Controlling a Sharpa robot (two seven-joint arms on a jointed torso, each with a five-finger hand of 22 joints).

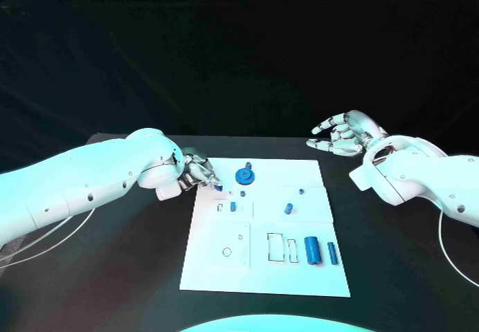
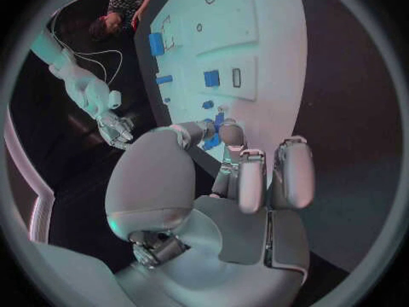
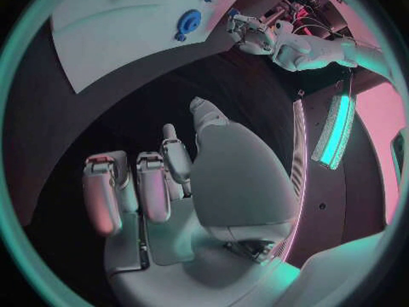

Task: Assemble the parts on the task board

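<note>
Left hand (image 1: pixel 196 173) sits at the task board's (image 1: pixel 300 277) upper-left corner, fingers pinching a small blue part (image 1: pixel 219 185) above it. Right hand (image 1: pixel 342 135), upper right of frame, hangs off the board over the black counter (image 1: pixel 120 277), fingers loosely spread, holding nothing.

The task board (image 1: pixel 300 277) is white on a black surface (image 1: pixel 120 277); the parts (image 1: pixel 312 250) are blue (one round piece (image 1: pixel 244 176) a deeper blue), with dark-edged slots and holes in the board.
</note>
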